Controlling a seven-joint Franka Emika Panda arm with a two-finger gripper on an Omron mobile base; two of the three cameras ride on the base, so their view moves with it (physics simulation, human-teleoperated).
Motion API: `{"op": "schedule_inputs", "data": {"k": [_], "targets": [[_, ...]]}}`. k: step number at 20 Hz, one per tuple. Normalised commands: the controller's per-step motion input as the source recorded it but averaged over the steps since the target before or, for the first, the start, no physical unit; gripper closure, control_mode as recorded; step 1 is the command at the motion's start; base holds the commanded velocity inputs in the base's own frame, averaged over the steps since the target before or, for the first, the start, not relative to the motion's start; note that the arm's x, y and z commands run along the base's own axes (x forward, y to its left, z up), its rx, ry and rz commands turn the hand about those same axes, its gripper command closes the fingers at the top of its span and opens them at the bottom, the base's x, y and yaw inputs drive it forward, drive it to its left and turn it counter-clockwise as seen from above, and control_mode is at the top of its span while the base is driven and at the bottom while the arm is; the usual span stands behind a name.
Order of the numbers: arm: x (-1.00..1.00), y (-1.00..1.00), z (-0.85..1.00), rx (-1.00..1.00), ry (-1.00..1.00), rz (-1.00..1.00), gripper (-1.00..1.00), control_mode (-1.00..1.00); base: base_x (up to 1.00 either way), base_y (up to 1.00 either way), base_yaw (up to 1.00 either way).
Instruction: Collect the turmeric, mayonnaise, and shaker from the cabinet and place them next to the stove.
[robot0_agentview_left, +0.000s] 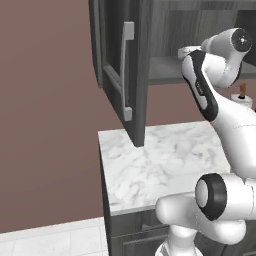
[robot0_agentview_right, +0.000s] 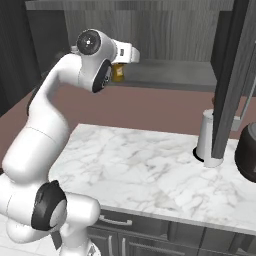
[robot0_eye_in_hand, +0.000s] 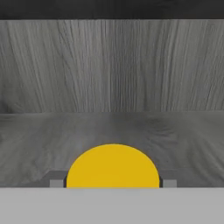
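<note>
The turmeric (robot0_eye_in_hand: 113, 168) shows its round yellow lid low in the hand view, with my gripper (robot0_eye_in_hand: 113, 183) shut on it, one grey fingertip (robot0_eye_in_hand: 57, 183) against each side. From the right base view the amber jar (robot0_agentview_right: 118, 73) hangs under my hand at the left end of the cabinet (robot0_agentview_right: 170, 75) shelf. The cabinet's grey wood-grain back wall and bare shelf floor lie beyond the lid. Its door (robot0_agentview_left: 120, 75) with the pale bar handle (robot0_agentview_left: 127, 70) stands open. The mayonnaise, shaker and stove are out of view.
A white marble counter (robot0_agentview_right: 150, 170) lies below the cabinet. The open door (robot0_agentview_right: 232, 80) hangs over its right part, beside a white cylinder (robot0_agentview_right: 206, 135) and a dark round pot (robot0_agentview_right: 247, 150). A small white, brown-topped item (robot0_agentview_left: 243, 96) stands behind my arm.
</note>
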Motion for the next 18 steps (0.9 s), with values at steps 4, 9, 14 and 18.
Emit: {"op": "schedule_inputs", "data": {"k": [4, 9, 14, 18], "targets": [[-0.97, 0.00, 0.00, -0.01, 0.00, 0.01, 1.00, -1.00, 0.00, 0.00, 0.00], [-0.93, 0.00, -0.02, -0.02, 0.00, 0.01, 1.00, -1.00, 0.00, 0.00, 0.00], [-0.90, 0.00, -0.11, -0.01, 0.00, 0.01, 1.00, -1.00, 0.00, 0.00, 0.00], [-0.85, 0.00, -0.20, 0.00, 0.00, 0.01, 1.00, -1.00, 0.00, 0.00, 0.00]]}}
